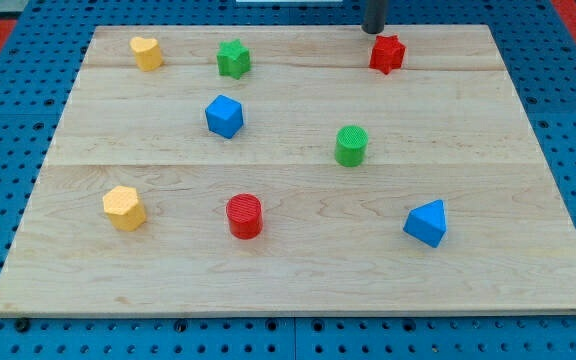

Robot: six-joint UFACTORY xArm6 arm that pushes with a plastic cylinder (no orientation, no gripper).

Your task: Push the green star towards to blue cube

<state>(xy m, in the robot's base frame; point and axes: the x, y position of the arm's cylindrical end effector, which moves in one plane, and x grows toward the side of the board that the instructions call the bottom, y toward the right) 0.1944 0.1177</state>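
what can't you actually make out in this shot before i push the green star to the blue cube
- My tip: in the camera view the rod is cut off by the view's top edge; only its lower end shows, just above the red star. Whether they touch cannot be told.
- Far sides and undersides of the green star and blue cube: hidden by the blocks themselves.
- The arm: out of frame.

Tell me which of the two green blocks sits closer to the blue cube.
The green star, near the view's top, directly above the blue cube. The green cylinder stands farther off, toward the view's right.
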